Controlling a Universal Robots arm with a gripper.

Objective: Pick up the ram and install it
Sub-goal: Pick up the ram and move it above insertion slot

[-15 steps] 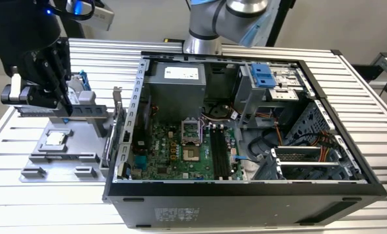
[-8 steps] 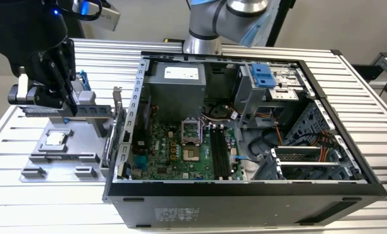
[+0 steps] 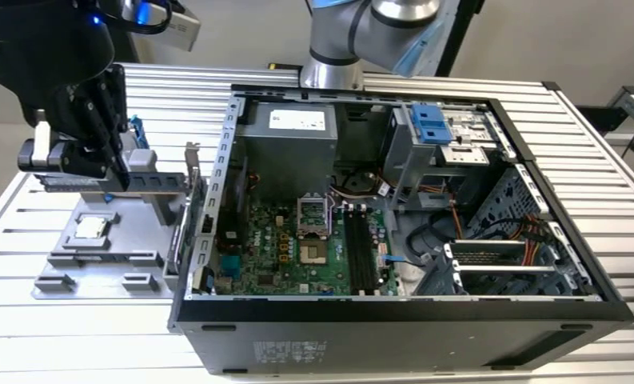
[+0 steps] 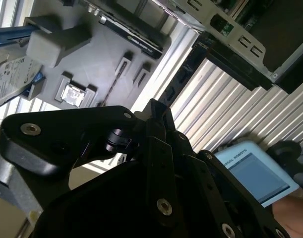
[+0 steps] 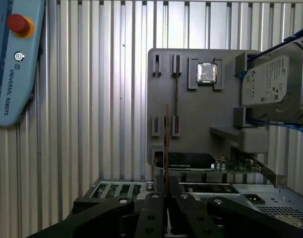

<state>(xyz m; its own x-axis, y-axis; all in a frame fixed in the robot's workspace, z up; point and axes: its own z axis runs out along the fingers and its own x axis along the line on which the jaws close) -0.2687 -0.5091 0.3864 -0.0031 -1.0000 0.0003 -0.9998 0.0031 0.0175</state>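
Gripper (image 5: 165, 186) is clamped on one ram (image 5: 165, 144), edge-on over the grey tray (image 5: 191, 115). I count a second stick (image 5: 176, 94) seated in the tray's slots, plus one processor chip (image 5: 207, 73).

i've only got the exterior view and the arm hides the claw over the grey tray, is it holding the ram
observer: Yes, in the first wrist view the ram sits edge-on, gripped in the claw.
operator: any other stick in the tray
observer: One second stick lies in the tray slots beside the processor chip.
operator: anything else lying around
observer: A blue teach pendant lies on the slatted table, apart from the tray.
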